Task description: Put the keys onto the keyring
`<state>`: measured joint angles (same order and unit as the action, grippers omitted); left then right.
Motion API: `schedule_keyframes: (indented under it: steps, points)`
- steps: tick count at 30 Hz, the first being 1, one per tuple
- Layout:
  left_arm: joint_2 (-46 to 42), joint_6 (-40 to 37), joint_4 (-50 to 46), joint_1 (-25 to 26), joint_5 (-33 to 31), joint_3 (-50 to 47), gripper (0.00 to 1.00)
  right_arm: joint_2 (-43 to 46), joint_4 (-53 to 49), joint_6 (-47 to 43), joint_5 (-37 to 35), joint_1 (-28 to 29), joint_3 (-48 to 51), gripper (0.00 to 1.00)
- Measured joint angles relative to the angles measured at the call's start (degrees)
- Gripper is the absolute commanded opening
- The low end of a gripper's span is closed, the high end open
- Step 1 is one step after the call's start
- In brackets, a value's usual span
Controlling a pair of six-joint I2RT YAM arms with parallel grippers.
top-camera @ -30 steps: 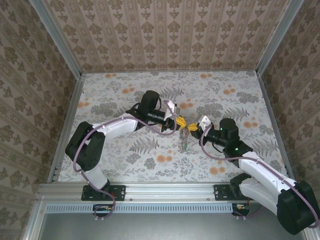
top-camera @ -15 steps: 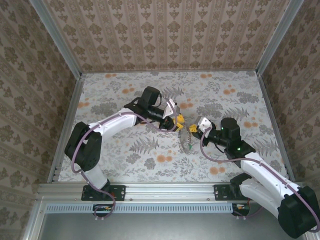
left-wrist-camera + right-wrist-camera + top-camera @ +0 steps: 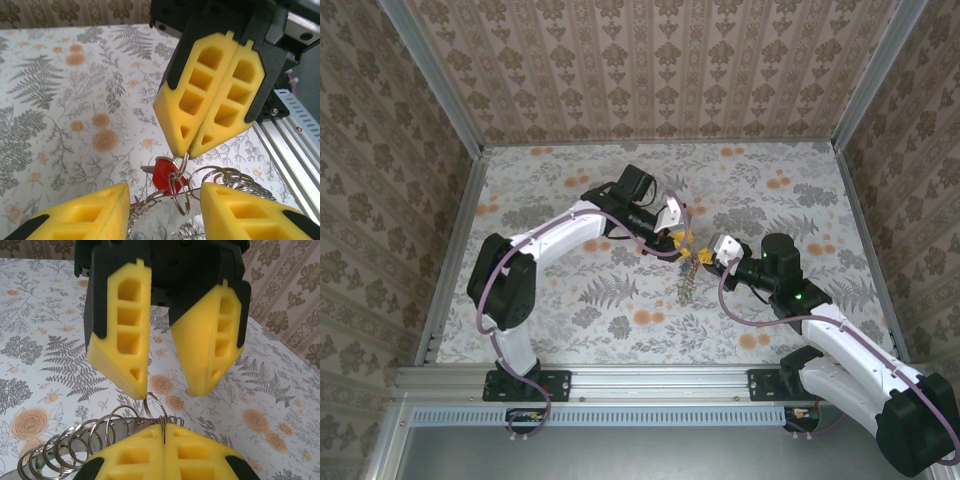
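The right pincer (image 3: 189, 146) was clamped on one loop of the keyring (image 3: 227, 180), holding it over the middle of the table (image 3: 570, 300) so a red key (image 3: 165, 175) hung reachable; the left pincer (image 3: 167, 385) faced it, fingers apart

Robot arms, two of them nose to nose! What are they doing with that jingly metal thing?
They are working on a keyring. The right hand is shut, pinching one thin ring of it at its fingertips, and the rest dangles below. The left hand is right in front of it with its fingers open, holding nothing. A red key hangs among the rings just under the right hand.
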<state>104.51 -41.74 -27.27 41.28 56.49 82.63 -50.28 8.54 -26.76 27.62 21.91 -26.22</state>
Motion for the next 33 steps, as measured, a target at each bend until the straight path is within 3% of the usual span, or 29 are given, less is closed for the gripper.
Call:
schedule_keyframes:
  steps: [24,33]
  points:
    - [6.73,-7.32,-16.85,0.24,-1.25,10.10,0.37,0.00,0.22,-1.60,0.28,0.11,-0.09,0.00]
    - [7.23,-8.07,-18.45,1.03,-1.22,11.34,0.28,0.00,0.22,-1.60,1.07,0.13,-0.09,0.00]
